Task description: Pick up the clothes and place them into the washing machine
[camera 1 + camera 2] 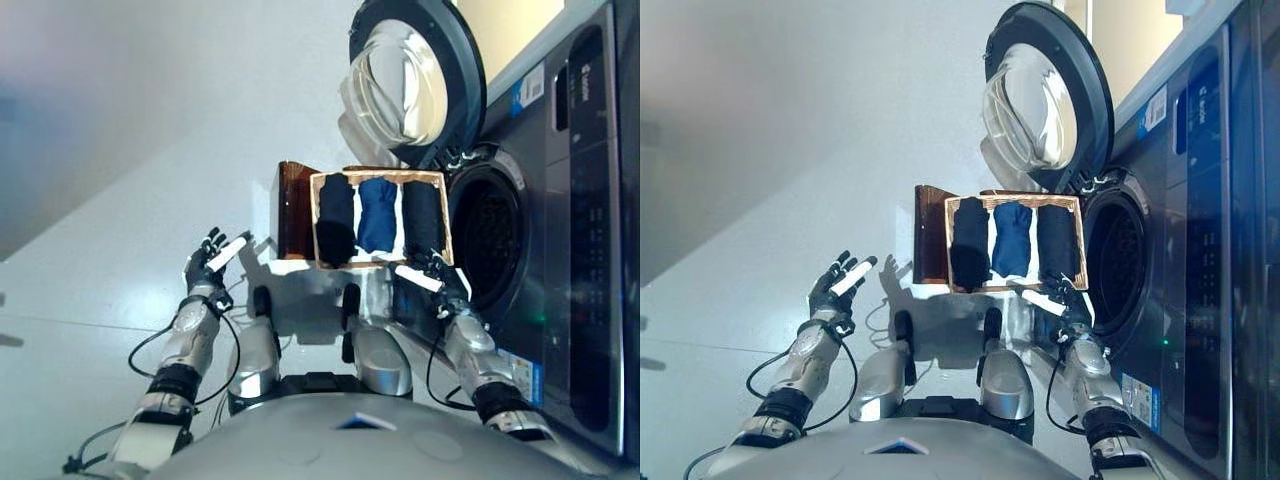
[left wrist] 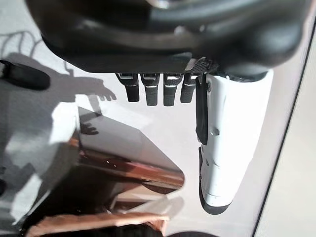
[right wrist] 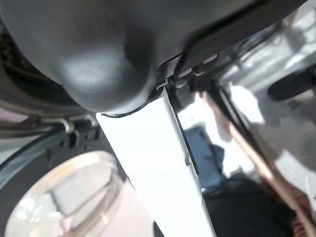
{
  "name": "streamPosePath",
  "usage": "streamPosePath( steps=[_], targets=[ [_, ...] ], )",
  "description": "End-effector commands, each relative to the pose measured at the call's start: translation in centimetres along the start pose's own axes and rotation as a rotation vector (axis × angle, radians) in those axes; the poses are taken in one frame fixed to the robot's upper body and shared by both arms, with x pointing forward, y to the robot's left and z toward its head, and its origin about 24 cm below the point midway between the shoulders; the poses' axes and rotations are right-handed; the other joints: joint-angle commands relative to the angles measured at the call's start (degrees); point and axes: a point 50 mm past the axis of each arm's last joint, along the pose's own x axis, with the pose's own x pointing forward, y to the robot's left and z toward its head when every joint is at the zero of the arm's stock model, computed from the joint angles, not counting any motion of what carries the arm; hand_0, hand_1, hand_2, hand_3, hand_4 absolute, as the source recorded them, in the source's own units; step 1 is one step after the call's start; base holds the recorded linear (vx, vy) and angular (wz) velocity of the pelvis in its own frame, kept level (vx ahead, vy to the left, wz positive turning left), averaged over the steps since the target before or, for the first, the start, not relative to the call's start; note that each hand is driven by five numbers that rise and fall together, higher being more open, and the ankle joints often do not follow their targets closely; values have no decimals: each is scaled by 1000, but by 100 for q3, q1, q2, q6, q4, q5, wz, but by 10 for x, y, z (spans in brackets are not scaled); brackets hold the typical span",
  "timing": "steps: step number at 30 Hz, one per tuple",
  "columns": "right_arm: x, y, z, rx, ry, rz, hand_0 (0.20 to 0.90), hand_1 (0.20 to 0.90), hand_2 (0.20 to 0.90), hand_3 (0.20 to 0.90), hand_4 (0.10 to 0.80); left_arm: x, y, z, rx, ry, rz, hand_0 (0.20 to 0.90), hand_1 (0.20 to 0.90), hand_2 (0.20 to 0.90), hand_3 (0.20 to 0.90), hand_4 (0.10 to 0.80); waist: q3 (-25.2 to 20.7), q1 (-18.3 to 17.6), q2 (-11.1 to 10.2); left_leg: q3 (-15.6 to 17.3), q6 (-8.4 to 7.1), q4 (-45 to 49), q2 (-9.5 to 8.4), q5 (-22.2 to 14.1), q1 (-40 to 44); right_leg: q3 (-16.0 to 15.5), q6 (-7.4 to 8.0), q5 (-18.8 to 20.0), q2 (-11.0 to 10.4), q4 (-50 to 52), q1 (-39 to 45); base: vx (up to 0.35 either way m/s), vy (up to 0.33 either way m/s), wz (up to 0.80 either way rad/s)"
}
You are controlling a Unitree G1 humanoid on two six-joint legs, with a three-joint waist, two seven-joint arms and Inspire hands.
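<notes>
A wooden-rimmed box point(image 1: 315, 222) stands on a brown stand in front of me. In it lie three folded clothes side by side: a black one point(image 1: 336, 220), a blue one point(image 1: 378, 213) and another black one point(image 1: 421, 215). My right hand point(image 1: 438, 280) hovers at the box's near right corner, just before the washing machine's drum opening point(image 1: 490, 240). It is open and empty, its white-covered thumb point(image 3: 158, 163) pointing towards the clothes. My left hand point(image 1: 205, 265) is raised to the left of the box, well apart from it, with straight fingers point(image 2: 153, 91) and nothing in it.
The washing machine's round glass door point(image 1: 410, 80) stands swung open beyond the box. The machine's dark front point(image 1: 570, 230) fills the right side. The brown stand sticks out on the box's left side. Pale floor point(image 1: 120, 230) stretches off to the left.
</notes>
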Motion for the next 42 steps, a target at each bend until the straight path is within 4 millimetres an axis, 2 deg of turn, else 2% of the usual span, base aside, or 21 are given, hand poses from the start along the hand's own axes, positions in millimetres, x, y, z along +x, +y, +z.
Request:
streamPosePath(
  steps=[1, 3, 5, 7, 11, 14, 19, 22, 27, 33, 37, 42],
  targets=[
    [-2, -12, 22, -59, -113, -13, 900, 900, 900, 900, 800, -2, 8, 23, 26, -117, -15, 900, 900, 900, 900, 800, -697, -85, -148, -175, 109, 392, -220, 56, -912, 94, 314, -837, -354, 863, 78, 62, 329, 1],
    [5, -6, 37, -75, -158, 5, 900, 900, 900, 900, 800, -1, 9, 38, 57, -169, -24, 900, 900, 900, 900, 800, -632, -39, -138, -104, 266, 477, -314, -80, -1047, 261, 455, -782, -451, 1312, -400, -17, 239, -3],
    [8, -3, 43, -100, -172, 10, 900, 900, 900, 900, 800, 0, 12, 41, 69, -179, -22, 900, 900, 900, 900, 800, -628, 19, -144, -13, 329, 490, -336, -170, -1053, 327, 507, -779, -489, 1523, -629, 4, 143, -51],
    [15, 3, 58, -155, -215, 11, 900, 900, 900, 900, 800, 1, 14, 49, 91, -203, -19, 900, 900, 900, 900, 800, -526, 48, -142, 72, 391, 510, -401, -220, -1078, 378, 571, -442, -558, 1664, -964, 5, 132, -57],
    [20, 9, 78, -207, -273, 14, 900, 900, 900, 900, 800, 2, 19, 63, 83, -256, 7, 900, 900, 900, 900, 800, -341, -9, -141, 71, 329, 473, -291, -273, -1234, 419, 616, 145, -785, 1139, -1620, -4, -27, -29],
    [21, 11, 82, -210, -290, 4, 900, 900, 900, 900, 800, 3, 17, 67, 77, -273, 5, 900, 900, 900, 900, 800, -302, 12, -294, 29, 263, 565, -228, -250, -1402, 136, 616, 123, -854, 818, -1512, 63, -86, 10],
    [20, 6, 87, -247, -307, -22, 900, 900, 900, 900, 800, 1, 14, 61, 60, -255, -7, 900, 900, 900, 900, 800, -352, 16, -359, -102, 123, 332, -124, 5, -1535, -174, 617, 61, -759, 584, -1481, 86, -102, 12],
    [21, -2, 96, -321, -338, -73, 900, 900, 900, 900, 800, 1, 12, 60, 77, -253, -14, 900, 900, 900, 900, 800, -367, -18, -318, -139, 77, 114, -115, 123, -1611, -219, 615, 33, -737, 580, -1605, 52, -65, 14],
    [26, -16, 125, -469, -402, -216, 900, 900, 900, 900, 800, 1, 12, 58, 77, -249, -8, 900, 900, 900, 900, 800, -331, -17, -207, -98, -9, -150, -92, 277, -1704, -232, 621, 94, -714, 453, -1793, 52, -45, 4],
    [43, -7, 141, -513, -358, -297, 900, 900, 900, 900, 800, 4, 0, 53, 61, -226, -21, 900, 900, 900, 900, 800, -259, 60, -33, -38, -41, -246, -129, 317, -1768, -176, 612, 124, -712, 377, -1903, 23, -19, -8],
    [48, -6, 148, -500, -335, -337, 900, 900, 900, 900, 800, 3, -5, 50, 49, -217, -27, 900, 900, 900, 900, 800, -276, 90, 103, -13, -54, -321, -159, 326, -1769, -147, 606, 107, -722, 388, -1958, 32, 10, -1],
    [52, -9, 155, -530, -326, -357, 900, 900, 900, 900, 800, 4, -6, 48, 38, -214, -29, 900, 900, 900, 900, 800, -278, 112, 176, -20, -58, -379, -192, 343, -1765, -147, 612, 108, -735, 383, -1975, 6, 2, 0]
  ],
)
